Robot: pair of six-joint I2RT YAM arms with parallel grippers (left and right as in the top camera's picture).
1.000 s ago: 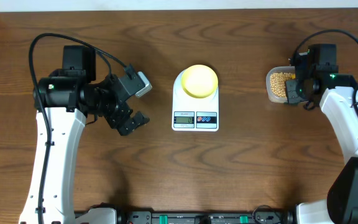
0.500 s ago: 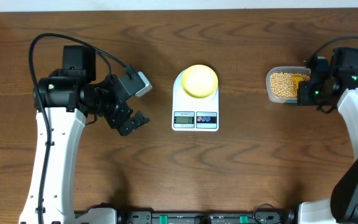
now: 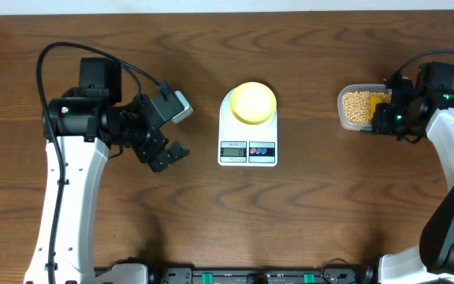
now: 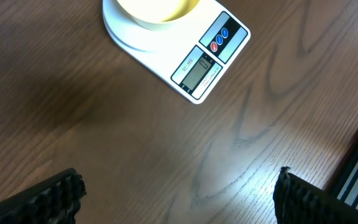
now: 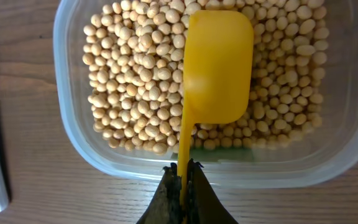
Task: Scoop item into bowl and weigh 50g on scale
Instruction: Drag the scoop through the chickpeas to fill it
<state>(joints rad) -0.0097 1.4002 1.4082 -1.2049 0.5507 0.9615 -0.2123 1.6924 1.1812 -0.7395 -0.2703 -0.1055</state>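
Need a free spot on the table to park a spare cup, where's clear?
Bare table between the scale and the tub; between the left gripper and the scale; and the whole front strip. Crowded: at the tub, where the right gripper holds the scoop over the beans.

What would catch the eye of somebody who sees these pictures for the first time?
The bright yellow scoop, its handle pinched in the right gripper, is over the soybeans in the clear tub on the right. At the centre, a pale-yellow bowl sits on the white scale.
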